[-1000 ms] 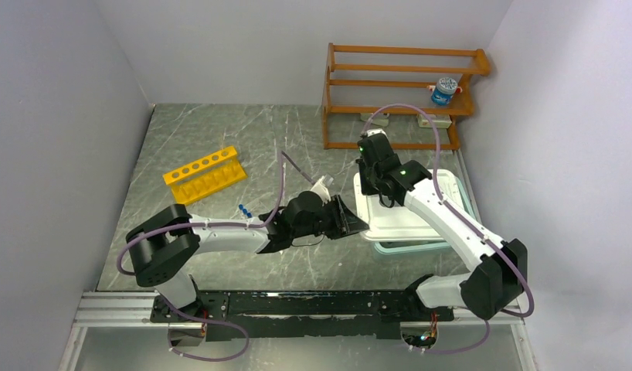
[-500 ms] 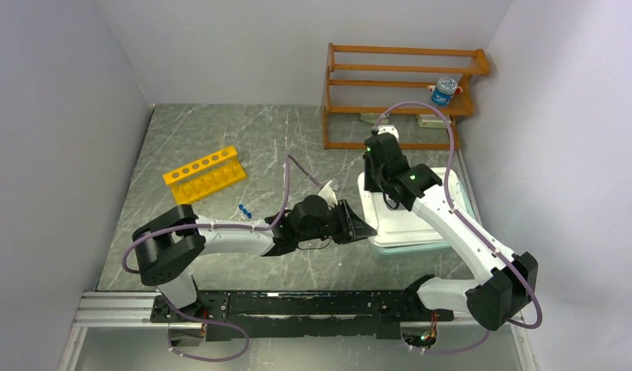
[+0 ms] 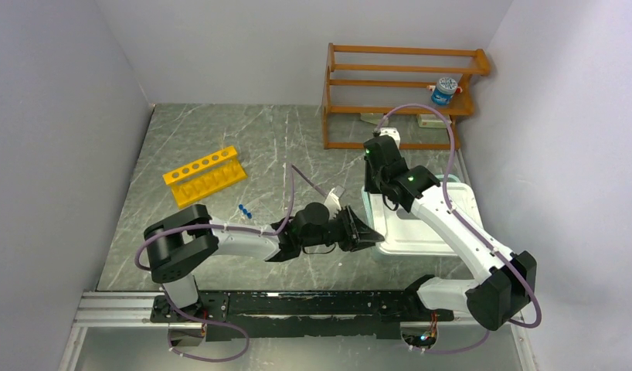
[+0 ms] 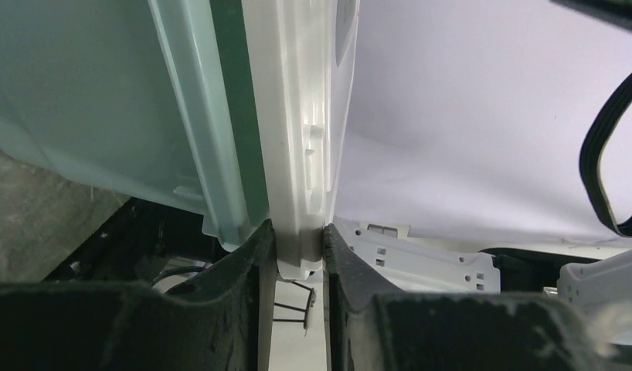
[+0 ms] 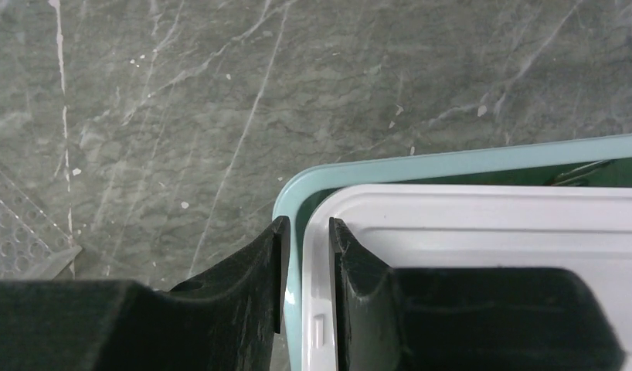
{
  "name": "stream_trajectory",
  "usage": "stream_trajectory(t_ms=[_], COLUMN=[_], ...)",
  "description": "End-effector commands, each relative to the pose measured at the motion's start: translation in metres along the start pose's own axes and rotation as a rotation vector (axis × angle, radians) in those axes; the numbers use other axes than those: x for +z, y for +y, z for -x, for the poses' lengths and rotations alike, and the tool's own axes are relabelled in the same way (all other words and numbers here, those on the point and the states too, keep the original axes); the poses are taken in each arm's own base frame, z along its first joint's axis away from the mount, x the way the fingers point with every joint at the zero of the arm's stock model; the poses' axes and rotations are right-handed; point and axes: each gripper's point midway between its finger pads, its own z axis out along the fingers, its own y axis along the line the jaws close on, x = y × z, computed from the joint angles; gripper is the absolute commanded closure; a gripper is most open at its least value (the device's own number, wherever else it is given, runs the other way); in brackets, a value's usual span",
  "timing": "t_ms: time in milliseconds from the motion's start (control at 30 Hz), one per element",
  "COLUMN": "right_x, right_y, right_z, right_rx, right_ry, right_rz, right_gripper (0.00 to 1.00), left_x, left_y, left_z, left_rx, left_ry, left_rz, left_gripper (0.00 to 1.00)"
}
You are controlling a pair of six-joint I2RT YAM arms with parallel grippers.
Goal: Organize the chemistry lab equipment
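grey marble table (image 3: 220, 139), white walls (image 3: 220, 46); one rack (image 3: 204, 175), one shelf (image 3: 406, 52). left gripper (image 4: 300, 247) clamped the lid (image 3: 421, 228); right gripper (image 5: 307, 239) almost closed, grip unclear.

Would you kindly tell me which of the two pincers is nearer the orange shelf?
The right pincer, straddling the white lid's far corner; the left pincer clamps the lid's near-left rim, farther away.
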Motion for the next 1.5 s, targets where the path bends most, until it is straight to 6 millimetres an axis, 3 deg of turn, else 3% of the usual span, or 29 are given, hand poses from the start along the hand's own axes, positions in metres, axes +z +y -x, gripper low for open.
stream_trajectory(t_ms=[0, 133, 300, 467, 567, 767, 933, 1200, 1467], right_x=[0.000, 0.000, 0.001, -0.001, -0.004, -0.015, -0.003, 0.008, 0.002], right_y=[-0.007, -0.007, -0.006, -0.001, -0.010, -0.021, -0.010, 0.007, 0.005], right_z=[-0.003, -0.003, -0.008, -0.018, -0.022, -0.018, -0.032, -0.037, -0.040], right_rx=[0.016, 0.017, 0.014, 0.009, 0.015, 0.025, 0.005, -0.062, -0.140], right_ry=[-0.006, -0.009, 0.004, 0.049, 0.056, 0.047, 0.092, 0.112, 0.094], right_rz=[-0.032, -0.031, -0.020, 0.013, -0.029, -0.075, -0.021, 0.069, 0.104], right_gripper=[0.71, 0.71, 0.70, 0.65, 0.56, 0.54, 0.54, 0.75, 0.83], left_x=[0.001, 0.001, -0.006, -0.011, -0.008, -0.003, -0.002, -0.005, 0.002], left_y=[-0.027, -0.028, -0.035, -0.036, -0.034, -0.018, -0.012, -0.009, -0.004], left_z=[-0.017, -0.012, 0.006, 0.020, 0.019, 0.016, 0.014, 0.009, 0.001], left_rx=[-0.007, 0.039, 0.084, 0.054, 0.049, 0.025, 0.019, 0.059, 0.089], left_ry=[0.063, 0.008, -0.109, -0.200, -0.205, -0.194, -0.180, -0.156, -0.098], left_rz=[-0.096, -0.063, -0.051, -0.046, -0.035, 0.010, 0.027, 0.074, 0.083], left_gripper=[0.84, 0.78, 0.89, 0.92, 0.92, 0.93, 0.89, 0.64, 0.56])
